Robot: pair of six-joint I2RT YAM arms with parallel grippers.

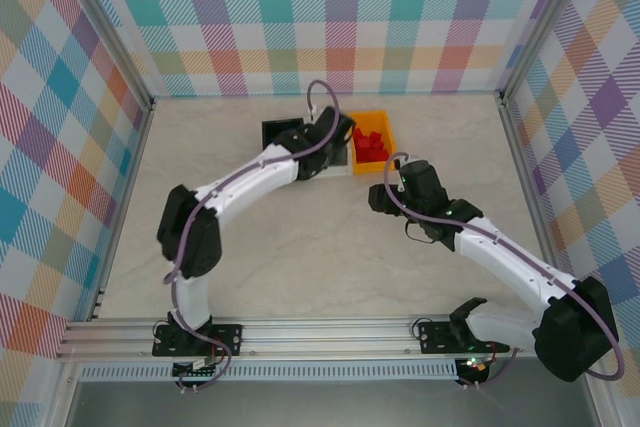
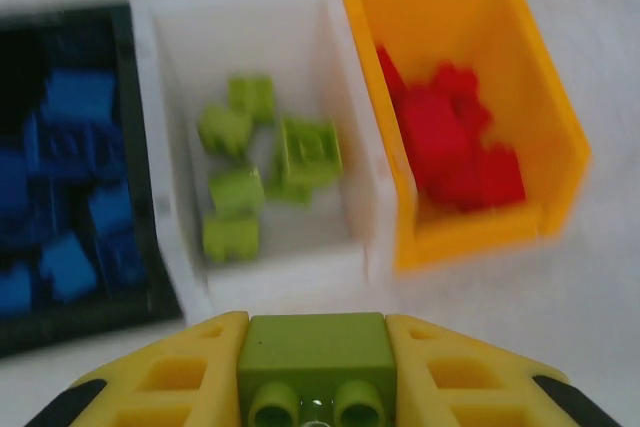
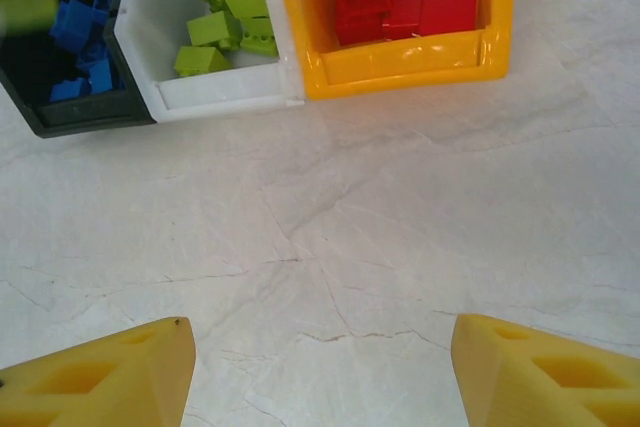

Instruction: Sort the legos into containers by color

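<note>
Just short of the white bin (image 2: 290, 272), the left claw (image 2: 315, 392) is clamped on a lime lego (image 2: 315, 347); the right claw (image 3: 320, 367) hangs with fingers apart above the bench (image 3: 400, 197).

A pale, marble-patterned table (image 1: 300, 257) with thin dark veins stands enclosed by pastel plaid walls (image 1: 340, 17). Aluminium rails (image 1: 330, 332) run along its near edge.
</note>
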